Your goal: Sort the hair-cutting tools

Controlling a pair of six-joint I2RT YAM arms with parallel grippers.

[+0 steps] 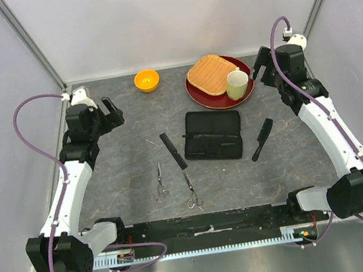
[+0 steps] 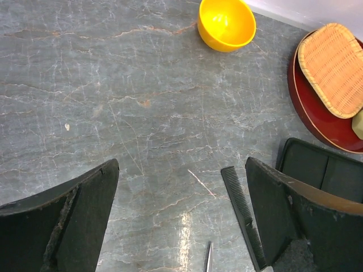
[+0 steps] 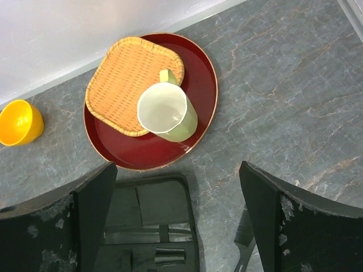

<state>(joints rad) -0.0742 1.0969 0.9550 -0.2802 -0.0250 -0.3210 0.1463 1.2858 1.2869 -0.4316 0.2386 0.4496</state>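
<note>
Long comb (image 2: 243, 218) lies near spread left tool (image 2: 181, 164), touching neither finger.

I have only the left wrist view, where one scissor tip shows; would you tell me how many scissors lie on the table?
Observer: Two: the left scissors and the right scissors lie side by side without touching.
Operator: Is there a second comb?
Observer: Yes, a shorter handled comb lies right of the zip case, apart from it.
Operator: Is the right pincer holding anything?
Observer: No, the right pincer is open and holds nothing.
</note>
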